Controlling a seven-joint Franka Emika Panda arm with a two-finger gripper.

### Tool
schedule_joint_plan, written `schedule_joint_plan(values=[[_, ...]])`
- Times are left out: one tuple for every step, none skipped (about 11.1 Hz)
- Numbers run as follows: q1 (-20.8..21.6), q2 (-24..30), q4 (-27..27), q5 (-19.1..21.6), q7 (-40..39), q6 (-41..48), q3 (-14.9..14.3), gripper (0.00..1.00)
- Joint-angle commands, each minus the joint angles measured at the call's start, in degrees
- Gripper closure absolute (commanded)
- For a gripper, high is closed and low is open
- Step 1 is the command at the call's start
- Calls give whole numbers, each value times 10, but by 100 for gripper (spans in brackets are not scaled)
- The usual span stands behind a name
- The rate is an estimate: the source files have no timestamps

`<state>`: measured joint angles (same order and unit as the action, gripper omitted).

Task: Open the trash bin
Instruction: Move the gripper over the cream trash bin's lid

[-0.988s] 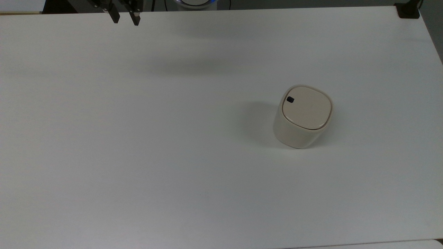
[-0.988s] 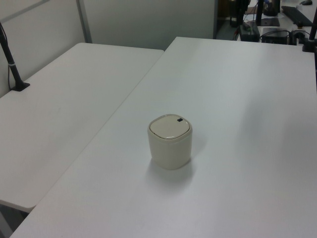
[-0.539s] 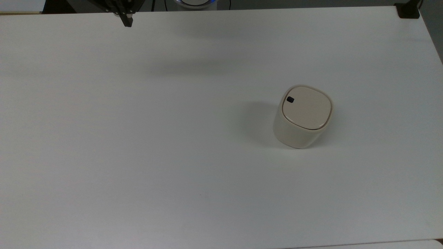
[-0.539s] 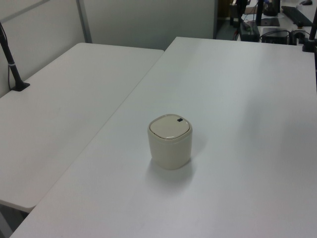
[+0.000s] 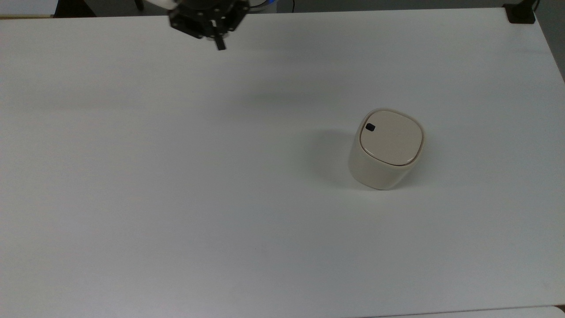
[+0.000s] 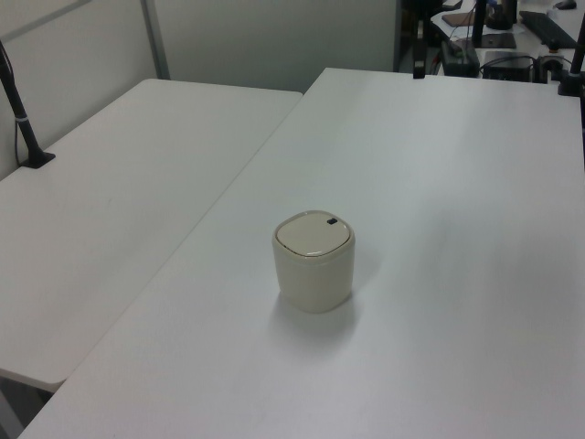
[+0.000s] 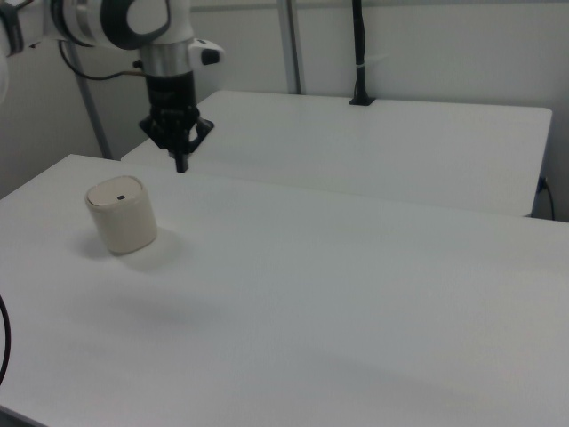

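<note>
The broad white rectangular table (image 5: 176, 198) carries almost nothing, and a second white table (image 6: 119, 183) butts against it on the left view's left. Above the far edge, near the top view's upper left of centre, hangs the white-and-black Franka arm (image 7: 133, 22), pointing straight down, with its black two-finger gripper (image 5: 220, 46) ending in what reads as a single dark tip; the fingers seem pressed together with nothing between them, though the tip is small enough that a narrow gap cannot be ruled out.

The small cream-beige plastic trash bin (image 5: 379, 168), rounded-square in plan, stands upright on the table toward the top view's right of centre, well apart from the gripper. In the right view the trash bin (image 7: 123, 224) sits at the right view's left, with the gripper (image 7: 181, 165) higher up and nearer the camera, toward the right view's right.

Its flat lid (image 5: 390, 138) lies flush and closed on the rim. The little black button (image 5: 370, 127) sits near the lid corner at the top view's upper left.

As for progress, nothing of the opening is done yet: no contact, lid down. What is left, by my reckoning, is to travel over the bin, line the tip up with the button, and press down until the lid springs.
</note>
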<state>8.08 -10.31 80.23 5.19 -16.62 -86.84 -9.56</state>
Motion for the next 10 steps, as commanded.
schedule_joint_plan(values=[[74, -16, 2, 11, -84, -3, -5, 100], [94, -22, 0, 11, -96, -3, -5, 100], [121, -29, 0, 9, -111, -17, -5, 100], [145, -38, 1, 9, -111, -50, -6, 100], [169, -47, 3, 11, -105, -73, -6, 100], [187, -60, 0, 11, -105, -89, -6, 100], [197, -67, -1, 10, -98, -103, -6, 100], [215, -76, -1, 9, -91, -129, -6, 100], [228, -88, -1, 7, -82, -151, -6, 100], [235, -100, -1, 5, -69, -173, -6, 100]])
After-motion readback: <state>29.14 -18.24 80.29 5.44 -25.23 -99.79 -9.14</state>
